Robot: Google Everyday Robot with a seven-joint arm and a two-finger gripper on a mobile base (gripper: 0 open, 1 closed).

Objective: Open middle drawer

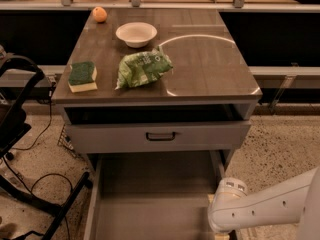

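The grey cabinet's upper drawer front (200, 136) with a black bar handle (160, 136) sits nearly shut under the tabletop. The middle drawer (150, 204) directly below it is pulled far out toward me, showing a bare grey floor. Its front and handle are below the picture's bottom edge. My white arm (260, 209) comes in from the lower right, with a rounded joint beside the drawer's right wall (216, 171). The gripper is just visible at the bottom edge near the drawer's front right corner. The lowest drawer is hidden.
On the tabletop (210, 69) lie a green-and-yellow sponge (82, 76), a green snack bag (143, 69), a white bowl (136, 34) and an orange (99, 14). A black chair frame and cables (30, 184) stand on the floor at left.
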